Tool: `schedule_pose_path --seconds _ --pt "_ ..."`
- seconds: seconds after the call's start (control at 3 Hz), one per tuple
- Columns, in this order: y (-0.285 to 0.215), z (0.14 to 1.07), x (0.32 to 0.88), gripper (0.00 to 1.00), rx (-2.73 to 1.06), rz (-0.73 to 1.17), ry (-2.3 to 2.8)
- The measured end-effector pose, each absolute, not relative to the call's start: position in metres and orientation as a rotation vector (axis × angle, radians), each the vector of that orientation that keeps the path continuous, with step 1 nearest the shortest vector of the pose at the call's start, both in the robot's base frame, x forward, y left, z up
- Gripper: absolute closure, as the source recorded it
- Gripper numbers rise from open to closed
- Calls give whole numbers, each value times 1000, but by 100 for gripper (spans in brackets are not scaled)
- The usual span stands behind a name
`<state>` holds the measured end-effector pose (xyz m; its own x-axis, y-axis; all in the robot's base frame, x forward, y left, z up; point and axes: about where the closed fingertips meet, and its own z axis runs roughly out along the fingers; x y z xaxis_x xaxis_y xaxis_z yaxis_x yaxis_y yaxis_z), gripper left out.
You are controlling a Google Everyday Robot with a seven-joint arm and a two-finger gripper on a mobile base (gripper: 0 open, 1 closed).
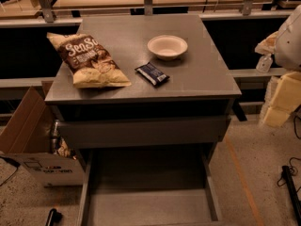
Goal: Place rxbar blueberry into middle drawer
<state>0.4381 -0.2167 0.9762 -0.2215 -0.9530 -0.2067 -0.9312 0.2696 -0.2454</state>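
The rxbar blueberry [151,74], a small dark navy bar, lies flat on the grey cabinet top [197,79], in front of the white bowl and right of the chip bag. The middle drawer [141,206] is pulled out below, its flat grey floor bare between low side rails. My arm enters at the right edge. Its gripper [281,102] shows as pale cream parts hanging beside the cabinet's right side, well away from the bar and holding nothing that I can see.
A brown-and-cream chip bag [88,60] lies on the left of the top. A white bowl [167,46] stands at the back. The drawer above has a plain grey front [141,131]. A cardboard box [28,131] stands left; a cable [289,182] lies right.
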Motion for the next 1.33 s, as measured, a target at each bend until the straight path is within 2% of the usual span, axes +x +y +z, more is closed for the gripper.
schedule_pose_path --seconds 0.33,0.67,1.33 --pt "-216 977 439 0 -1724 -99 2230" --pt "-193 966 480 0 -1717 -40 2217" --pt "-111 943 595 0 -1572 237 2071"
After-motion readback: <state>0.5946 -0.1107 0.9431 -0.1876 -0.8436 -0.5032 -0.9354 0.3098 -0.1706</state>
